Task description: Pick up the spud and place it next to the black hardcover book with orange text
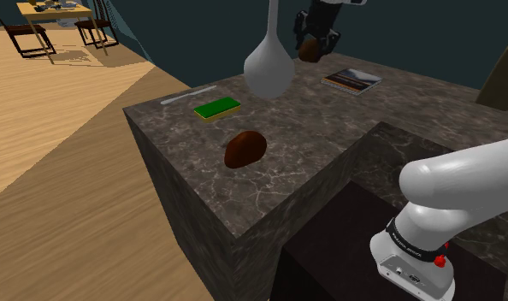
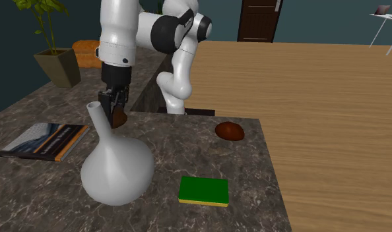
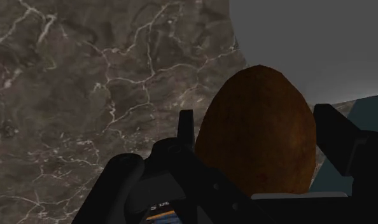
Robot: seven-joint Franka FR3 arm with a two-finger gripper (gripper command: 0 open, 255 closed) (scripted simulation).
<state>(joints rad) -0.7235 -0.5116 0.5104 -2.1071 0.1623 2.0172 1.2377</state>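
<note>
1. Shoulder view: gripper (image 1: pixel 313 44) hangs high over the marble counter (image 1: pixel 329 128), with the brown spud (image 1: pixel 310 53) in it, clear of the surface. Book (image 1: pixel 352 80) lies flat at 4 o'clock from the gripper, near. Pale vase (image 1: pixel 268 64) at 9 o'clock. Green sponge (image 1: pixel 217 109) and a second brown lump (image 1: pixel 245 148) sit toward 7 o'clock, well apart.
2. Second exterior view: here the book lies at 8 o'clock of the gripper. The vase neck rises just beside the spud, at 7 o'clock.
3. Wrist view: fingers (image 3: pixel 185 130) are part-closed, clasping the spud's flanks across its broad lower body. Judged firm, dense, dull-skinned and not fragile. The hold looks sound. Being rounded, it may roll once set down.
</note>
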